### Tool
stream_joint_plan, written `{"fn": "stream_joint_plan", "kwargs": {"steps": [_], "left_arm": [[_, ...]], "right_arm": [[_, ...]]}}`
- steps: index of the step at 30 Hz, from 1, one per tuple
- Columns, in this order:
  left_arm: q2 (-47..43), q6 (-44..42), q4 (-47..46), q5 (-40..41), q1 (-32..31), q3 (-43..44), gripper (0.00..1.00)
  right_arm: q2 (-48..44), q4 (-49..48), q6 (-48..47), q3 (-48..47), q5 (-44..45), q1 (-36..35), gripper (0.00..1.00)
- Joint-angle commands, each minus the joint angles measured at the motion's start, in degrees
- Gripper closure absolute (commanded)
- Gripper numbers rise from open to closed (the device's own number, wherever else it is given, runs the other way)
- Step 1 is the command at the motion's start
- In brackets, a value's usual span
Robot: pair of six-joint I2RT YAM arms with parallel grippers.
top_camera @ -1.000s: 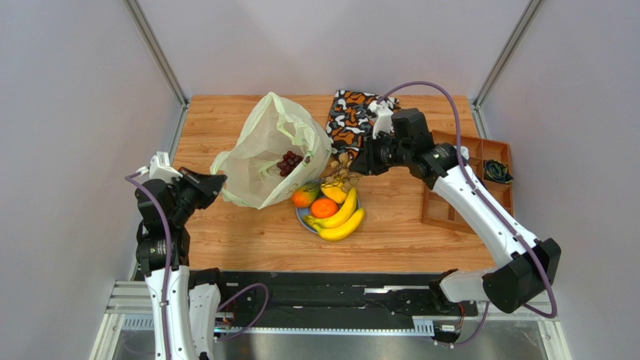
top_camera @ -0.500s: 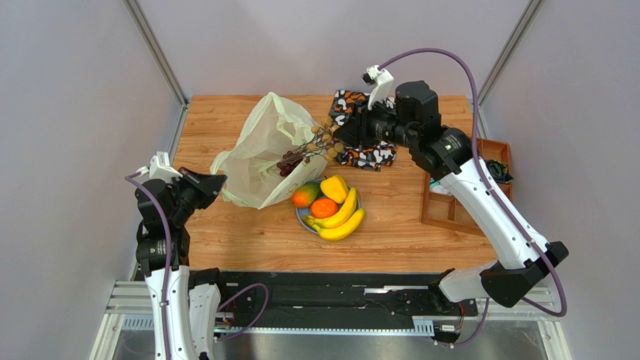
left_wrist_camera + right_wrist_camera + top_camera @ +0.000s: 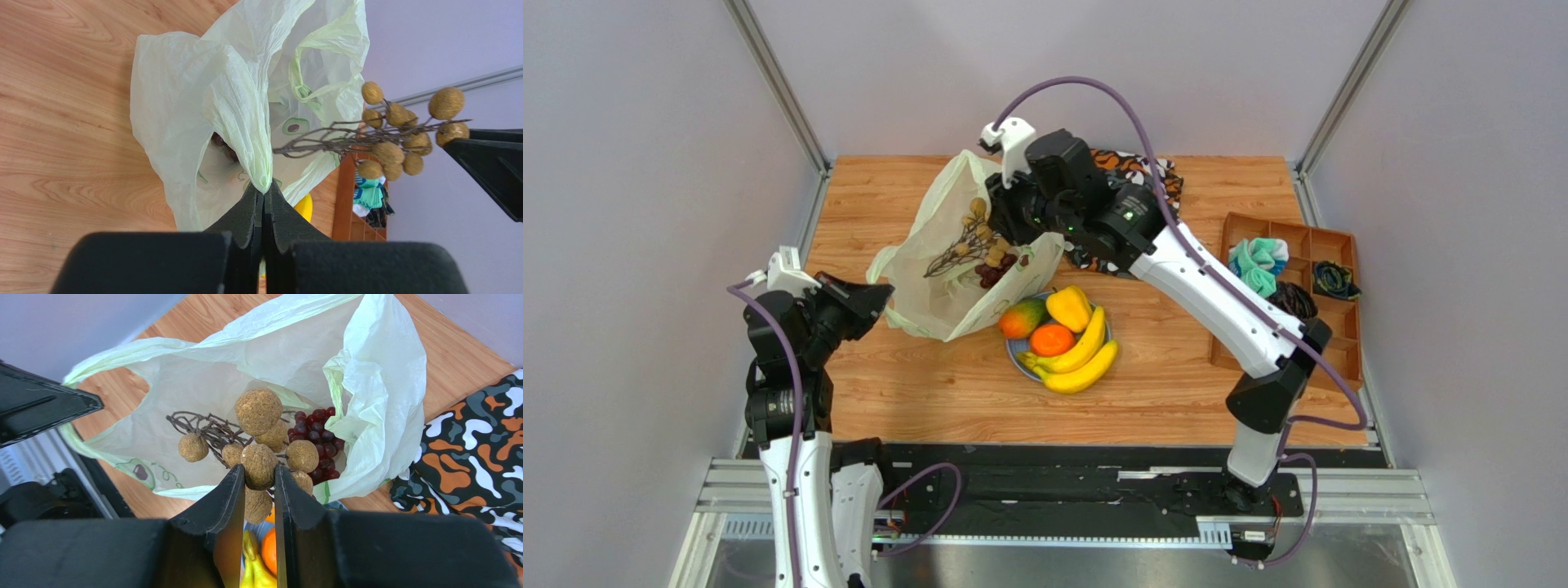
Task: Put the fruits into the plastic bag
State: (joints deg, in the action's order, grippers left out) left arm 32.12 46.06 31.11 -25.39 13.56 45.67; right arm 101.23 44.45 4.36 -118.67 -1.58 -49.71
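The pale yellow-green plastic bag (image 3: 934, 263) lies open on the table, and my left gripper (image 3: 880, 295) is shut on its near rim (image 3: 263, 177). My right gripper (image 3: 259, 468) is shut on a bunch of twigs with tan balls, which hangs over the bag's mouth (image 3: 974, 243). Dark purple grapes (image 3: 316, 441) lie inside the bag. On the blue plate (image 3: 1012, 349) beside the bag sit bananas (image 3: 1084, 355), an orange (image 3: 1052, 339), a red-green mango (image 3: 1019, 321) and a small yellow fruit (image 3: 1070, 306).
An orange-black-white patterned cloth bag (image 3: 476, 441) lies behind the right arm at the back of the table. A brown compartment tray (image 3: 1259, 349) with small cloth items stands at the right edge. Grey walls close in both sides.
My right arm has swung left from above the plate, carrying the tan bunch to over the bag's mouth. The left gripper has kept its hold on the rim.
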Motion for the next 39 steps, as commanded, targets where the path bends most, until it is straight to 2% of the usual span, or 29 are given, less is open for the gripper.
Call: {"fn": "stream_joint_plan", "kwargs": {"steps": [1,8,17,25,31,35,39], "left_arm": [[0.3,0.3,-2.1,-1.1,-0.1,0.2,1.00],[0.3,1.0,-2.6,-1.3,-0.1,-0.5,1.00],[0.4,1.3,-2.8,-1.9,-0.1,-1.2,1.00],[0.8,1.6,-3.2,-1.9,-0.1,-1.6,1.00],[0.8,1.7,-3.2,-1.9,-0.1,-2.0,1.00],[0.8,1.7,-3.4,-1.9,0.0,-2.0,1.00],[0.8,1.7,-3.5,-1.8,-0.1,-1.9,1.00]], "right_arm": [[4.2,4.1,-4.1,-6.6,8.4,-2.1,1.00],[9.6,4.5,-8.8,-8.7,12.6,-5.1,1.00],[16.7,6.1,-5.5,-11.0,8.9,-5.7,1.00],[18.6,6.5,-4.7,-9.6,9.0,-5.7,0.99],[19.8,7.3,-3.0,-9.2,8.6,-5.7,0.86],[20.3,8.8,-2.4,-9.4,8.6,-5.5,0.68],[20.3,9.9,-1.9,-9.7,8.3,-5.6,0.56]]}}
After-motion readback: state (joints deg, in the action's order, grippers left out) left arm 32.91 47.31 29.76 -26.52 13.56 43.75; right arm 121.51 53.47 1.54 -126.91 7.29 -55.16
